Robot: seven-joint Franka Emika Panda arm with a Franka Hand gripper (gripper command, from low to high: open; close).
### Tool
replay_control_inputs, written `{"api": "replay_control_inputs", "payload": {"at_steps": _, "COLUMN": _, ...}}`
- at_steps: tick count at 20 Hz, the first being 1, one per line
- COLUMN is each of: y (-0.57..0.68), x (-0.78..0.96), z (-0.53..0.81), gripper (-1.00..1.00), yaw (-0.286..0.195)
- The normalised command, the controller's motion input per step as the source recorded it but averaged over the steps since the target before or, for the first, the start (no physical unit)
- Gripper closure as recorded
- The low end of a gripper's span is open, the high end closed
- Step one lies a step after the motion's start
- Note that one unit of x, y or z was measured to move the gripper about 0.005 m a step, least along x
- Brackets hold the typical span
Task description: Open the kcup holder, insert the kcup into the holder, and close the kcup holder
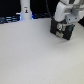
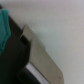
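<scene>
Kcup holder (image 1: 61,31) on table (image 1: 35,57), far toward exterior view's right; tall white robot part well apart, far left.

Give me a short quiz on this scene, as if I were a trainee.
1. True or false: the end effector is close above the kcup holder, at the exterior view's right.
2. What colour is the table? A white, B red, C black.
3. Fill in: the tall white robot part stands toward the exterior view's ____.
Key: 1 true; 2 A; 3 left.
</scene>
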Motion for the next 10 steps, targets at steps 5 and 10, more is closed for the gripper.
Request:
{"api": "replay_control_inputs", "payload": {"at_steps": 5, "y": 0.53, "x": -0.79, "z": 0.03, "gripper": -1.0, "yaw": 0.034}}
{"api": "replay_control_inputs", "payload": {"at_steps": 10, "y": 0.29, "x": 0.14, "z": 0.89, "gripper": -1.0, "yaw": 0.069}}
